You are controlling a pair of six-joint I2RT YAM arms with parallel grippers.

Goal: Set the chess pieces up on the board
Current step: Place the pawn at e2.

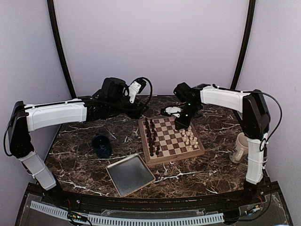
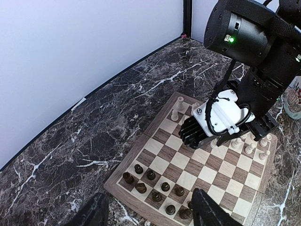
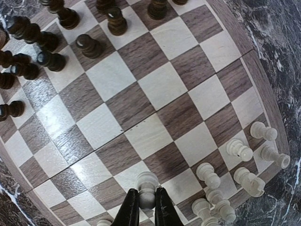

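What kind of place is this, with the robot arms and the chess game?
Probably a robot test booth: a left arm and right arm bolted to a dark marble table, plain pale walls all around, and a chessboard on it.

Table [image 1: 80,137]: dark stone with white lines.
Board [image 1: 174,157]: lies flat in the middle, a bit to the right.
Tray [image 1: 130,174]: grey, flat, near the front edge, just beside the board.
Blue cup [image 1: 101,146]: stands left of the board.
White cup [image 1: 240,148]: by the right edge, well apart from the board.
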